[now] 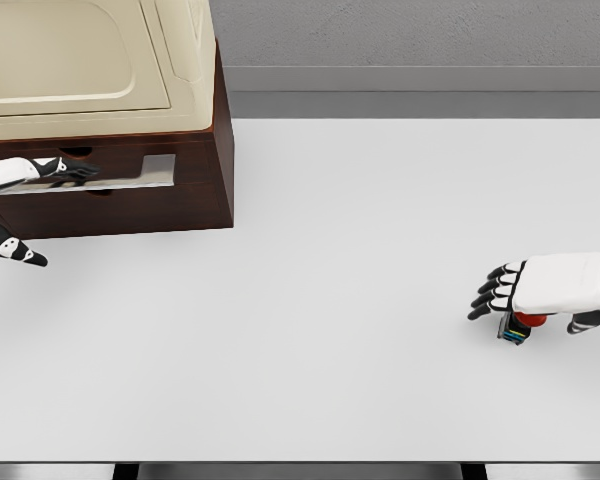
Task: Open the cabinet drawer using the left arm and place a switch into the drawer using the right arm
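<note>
Right robot hand (540, 290) hovers unclenched over the switch (515, 328), far right of the cabinet (130, 120), poised to grasp; left robot hand (60, 170) grips the drawer (130, 175) handle.

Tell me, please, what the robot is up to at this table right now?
The humanoid's left hand is at the front of the brown cabinet's drawer, which looks slightly pulled out. On the right side of the white table, the right hand is over the switch, a small block with a red button, its fingers extended and not clearly closed on it. The switch is still on the table.
</note>
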Robot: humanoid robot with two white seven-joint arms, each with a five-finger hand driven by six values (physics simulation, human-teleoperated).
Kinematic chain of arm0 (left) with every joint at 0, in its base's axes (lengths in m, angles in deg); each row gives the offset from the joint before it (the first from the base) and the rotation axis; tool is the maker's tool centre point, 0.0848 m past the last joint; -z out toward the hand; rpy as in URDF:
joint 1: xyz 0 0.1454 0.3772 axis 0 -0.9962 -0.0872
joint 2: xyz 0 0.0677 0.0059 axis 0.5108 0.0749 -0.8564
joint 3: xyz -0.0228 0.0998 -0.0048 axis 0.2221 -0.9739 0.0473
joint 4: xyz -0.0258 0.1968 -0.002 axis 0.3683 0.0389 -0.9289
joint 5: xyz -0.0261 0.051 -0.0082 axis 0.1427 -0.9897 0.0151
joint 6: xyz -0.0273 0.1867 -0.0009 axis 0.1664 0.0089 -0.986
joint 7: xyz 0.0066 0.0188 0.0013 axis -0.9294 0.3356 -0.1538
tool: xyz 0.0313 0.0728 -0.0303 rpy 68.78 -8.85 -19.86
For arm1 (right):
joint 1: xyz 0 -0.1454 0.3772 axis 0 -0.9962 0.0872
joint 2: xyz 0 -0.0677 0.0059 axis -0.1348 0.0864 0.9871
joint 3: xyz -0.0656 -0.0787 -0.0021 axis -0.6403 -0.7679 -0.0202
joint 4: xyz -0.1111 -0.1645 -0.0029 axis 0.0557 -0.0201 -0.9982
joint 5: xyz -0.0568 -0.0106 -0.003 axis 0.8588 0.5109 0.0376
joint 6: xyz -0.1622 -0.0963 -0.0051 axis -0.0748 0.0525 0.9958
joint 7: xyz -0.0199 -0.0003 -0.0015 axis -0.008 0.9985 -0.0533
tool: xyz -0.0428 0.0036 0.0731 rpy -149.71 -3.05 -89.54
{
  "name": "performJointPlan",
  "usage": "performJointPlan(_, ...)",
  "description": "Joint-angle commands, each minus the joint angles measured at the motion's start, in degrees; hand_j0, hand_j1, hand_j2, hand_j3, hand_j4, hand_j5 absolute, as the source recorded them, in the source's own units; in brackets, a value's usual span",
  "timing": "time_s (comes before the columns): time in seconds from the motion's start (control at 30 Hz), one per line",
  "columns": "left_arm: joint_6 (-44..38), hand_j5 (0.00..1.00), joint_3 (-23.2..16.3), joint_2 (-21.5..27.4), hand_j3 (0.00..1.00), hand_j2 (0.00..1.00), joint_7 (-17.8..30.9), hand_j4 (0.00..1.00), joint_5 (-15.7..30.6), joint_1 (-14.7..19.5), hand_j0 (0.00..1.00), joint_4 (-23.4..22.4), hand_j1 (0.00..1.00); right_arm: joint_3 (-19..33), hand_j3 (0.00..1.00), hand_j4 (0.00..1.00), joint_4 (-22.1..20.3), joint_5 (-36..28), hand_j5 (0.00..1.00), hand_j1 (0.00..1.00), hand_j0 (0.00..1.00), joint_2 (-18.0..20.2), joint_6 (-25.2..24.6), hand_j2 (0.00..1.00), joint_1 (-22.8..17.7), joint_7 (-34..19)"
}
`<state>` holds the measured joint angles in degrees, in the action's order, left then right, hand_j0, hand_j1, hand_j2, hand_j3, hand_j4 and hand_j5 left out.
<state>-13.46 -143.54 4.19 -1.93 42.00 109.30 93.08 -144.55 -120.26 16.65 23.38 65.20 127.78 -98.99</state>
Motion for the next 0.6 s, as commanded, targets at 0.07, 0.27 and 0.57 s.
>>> performJointPlan(0.07,0.56,1.00,-1.31,0.14,1.00,1.00,0.19,1.00,-0.92,-0.01,1.00,0.28,1.00,0.03,1.00,1.00,0.00,0.98,1.00,1.00,1.00,-0.36,-0.12,1.00,0.00,0.01)
performJointPlan(0.27,3.55,1.00,-3.42,1.11,1.00,1.00,0.37,1.00,-0.92,-0.19,1.00,0.28,1.00,0.03,1.00,1.00,0.00,0.98,1.00,1.00,1.00,-0.27,-0.12,1.00,0.00,0.01)
performJointPlan(0.57,8.12,1.00,-4.21,3.48,1.00,1.00,0.63,1.00,-0.83,-0.28,1.00,0.36,1.00,-1.20,1.00,1.00,0.00,1.16,1.00,1.00,1.00,-0.36,-0.12,1.00,-0.09,0.01)
